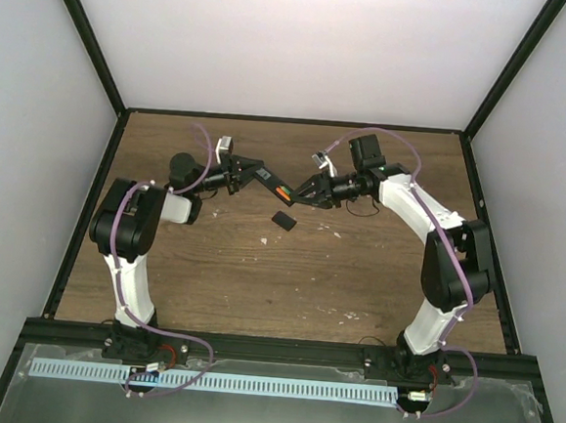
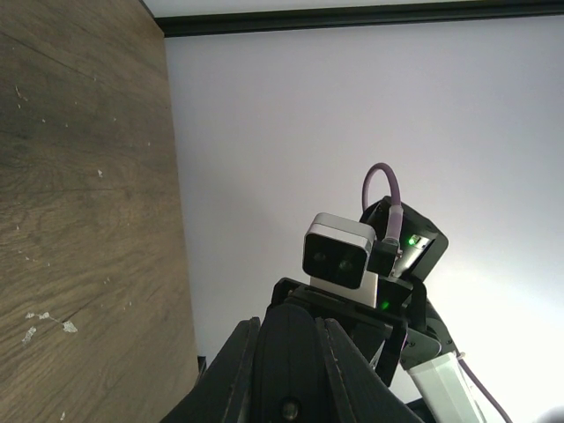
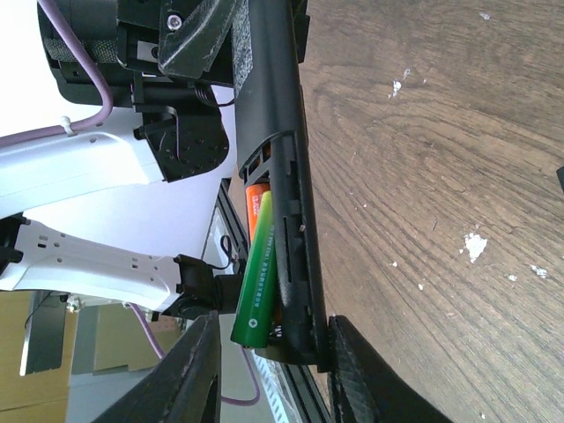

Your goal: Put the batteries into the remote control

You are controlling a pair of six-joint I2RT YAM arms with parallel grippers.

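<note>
while the remote control [image 3: 295, 264] gapes, batteries [image 3: 257, 273] seem tilted

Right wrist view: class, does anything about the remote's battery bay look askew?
Yes. One battery sits tilted in the remote control's open bay, its green end sticking out rather than lying flat. The small black cover lies loose on the table.
</note>
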